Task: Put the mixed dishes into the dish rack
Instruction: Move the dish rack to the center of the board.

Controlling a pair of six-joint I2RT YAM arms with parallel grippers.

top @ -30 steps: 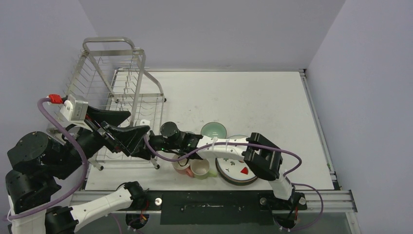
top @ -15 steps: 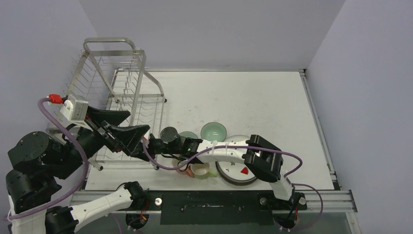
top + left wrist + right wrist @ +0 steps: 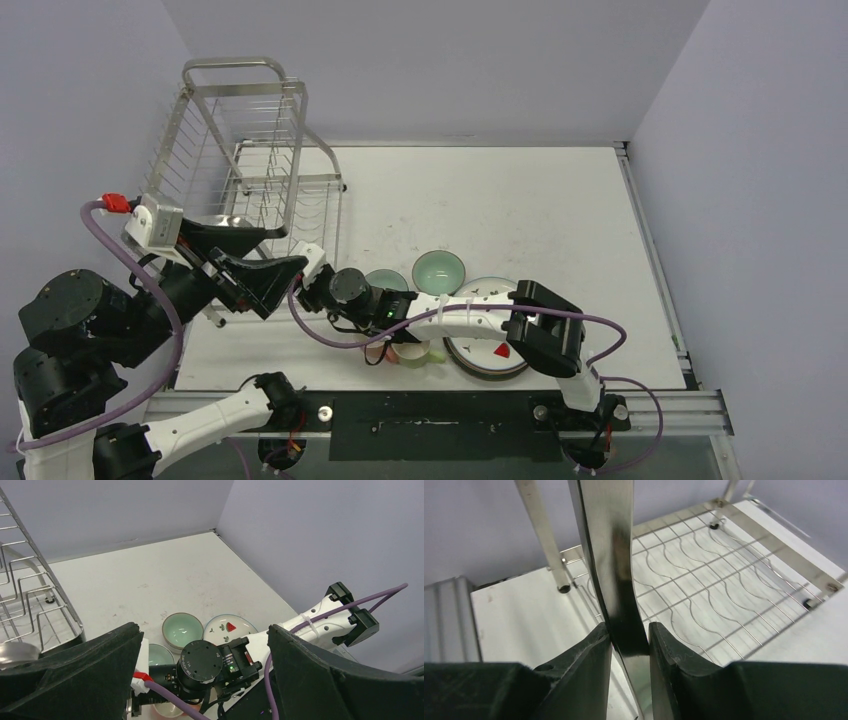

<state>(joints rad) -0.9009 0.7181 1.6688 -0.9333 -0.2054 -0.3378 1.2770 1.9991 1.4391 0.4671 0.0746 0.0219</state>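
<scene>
The steel wire dish rack [image 3: 250, 150] stands at the far left, tipped up off its near side. My right gripper [image 3: 312, 268] is shut on its shiny near-right frame tube [image 3: 609, 545]; in the right wrist view both fingers [image 3: 589, 655] press the tube. My left gripper [image 3: 287, 251] is open and empty, hovering just left of the right wrist, and also shows in the left wrist view [image 3: 202, 630]. Two mint bowls [image 3: 438, 268] [image 3: 385, 281], a strawberry plate [image 3: 490, 345], a pale mug [image 3: 412, 352] and a pink mug [image 3: 372, 352] sit under the right arm.
The right arm [image 3: 470, 310] stretches leftward over the dishes, its purple cable [image 3: 600, 335] looping at the near right. The rack's slotted lower grid [image 3: 724, 590] lies behind the gripped tube. Walls close the table's far and left sides.
My right gripper has moved toward the far side with the rack's near-right tube. The rack has shifted and tipped upward, away from its earlier position. The left arm has not moved.
</scene>
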